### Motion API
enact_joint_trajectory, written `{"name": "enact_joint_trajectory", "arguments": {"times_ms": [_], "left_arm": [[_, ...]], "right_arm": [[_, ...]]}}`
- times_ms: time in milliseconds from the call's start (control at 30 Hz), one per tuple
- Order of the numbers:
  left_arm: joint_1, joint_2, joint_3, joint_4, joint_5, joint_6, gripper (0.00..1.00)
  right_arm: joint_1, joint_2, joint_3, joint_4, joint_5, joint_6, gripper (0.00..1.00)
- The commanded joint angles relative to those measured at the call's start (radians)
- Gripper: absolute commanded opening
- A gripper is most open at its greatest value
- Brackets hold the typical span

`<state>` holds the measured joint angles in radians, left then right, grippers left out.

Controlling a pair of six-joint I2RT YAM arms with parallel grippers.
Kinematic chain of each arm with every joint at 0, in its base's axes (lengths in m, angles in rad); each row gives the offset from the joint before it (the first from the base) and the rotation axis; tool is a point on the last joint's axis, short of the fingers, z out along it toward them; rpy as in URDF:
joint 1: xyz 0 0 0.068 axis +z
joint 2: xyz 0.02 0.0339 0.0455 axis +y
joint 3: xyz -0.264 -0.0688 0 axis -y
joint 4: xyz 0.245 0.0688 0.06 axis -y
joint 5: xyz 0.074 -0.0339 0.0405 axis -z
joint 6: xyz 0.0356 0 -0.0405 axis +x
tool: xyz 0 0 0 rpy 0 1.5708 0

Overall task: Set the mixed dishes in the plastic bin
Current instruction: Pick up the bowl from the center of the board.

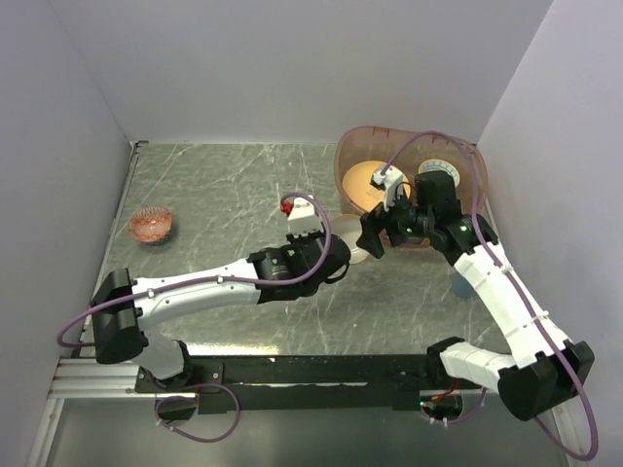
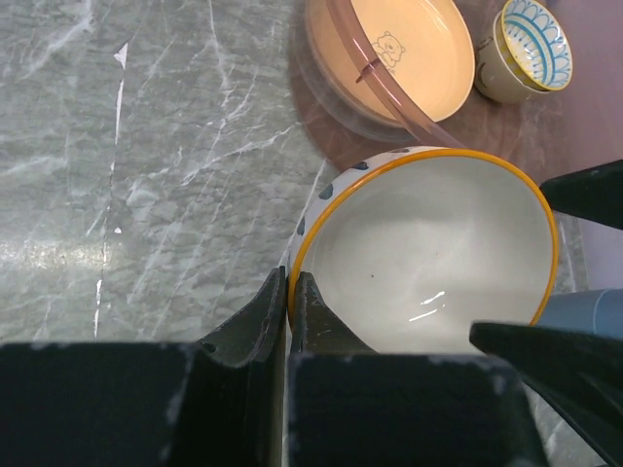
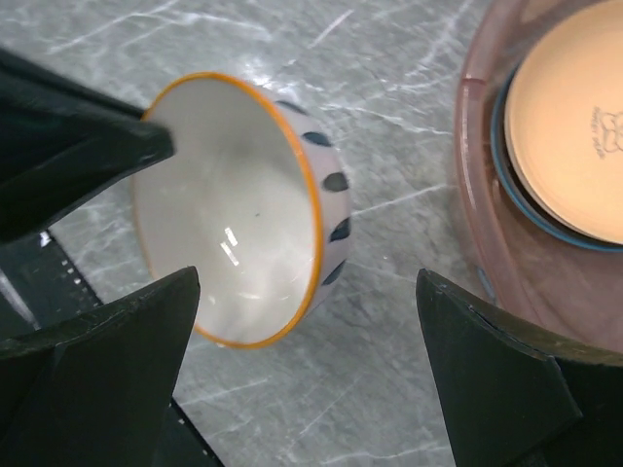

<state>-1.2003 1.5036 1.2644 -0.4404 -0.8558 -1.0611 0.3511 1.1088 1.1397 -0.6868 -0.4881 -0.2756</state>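
My left gripper (image 2: 289,287) is shut on the rim of the small cream bowl (image 2: 428,253), which has an orange rim and dark spots. It holds the bowl tilted above the table, just outside the plastic bin (image 1: 467,161). My right gripper (image 3: 307,282) is open and empty, with its fingers on either side of the bowl (image 3: 229,204). The yellow-orange plate (image 1: 375,183) lies in the bin. The red-patterned bowl (image 1: 150,225) sits at the far left. The light blue cup (image 1: 460,284) peeks out under my right arm. The white plate does not show.
A small cup with a blue pattern (image 2: 531,49) stands in the bin beside the plate. The bin's rim (image 2: 380,83) is just beyond the held bowl. Walls close in the table at the back and on both sides.
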Motion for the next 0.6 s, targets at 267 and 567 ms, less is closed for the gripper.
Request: {"name": "enact_joint_trajectory", "arguments": {"times_ms": [267, 567], "left_arm": [[-0.035, 0.012, 0.082, 0.054, -0.112, -0.016, 0.01], [-0.036, -0.08, -0.036, 0.233, -0.028, 0.13, 0.02]], "right_arm": [[0.026, 0.089, 0.071, 0.064, 0.164, 0.088, 0.57], [0.014, 0.103, 0.086, 0.055, 0.164, 0.092, 0.0]]}}
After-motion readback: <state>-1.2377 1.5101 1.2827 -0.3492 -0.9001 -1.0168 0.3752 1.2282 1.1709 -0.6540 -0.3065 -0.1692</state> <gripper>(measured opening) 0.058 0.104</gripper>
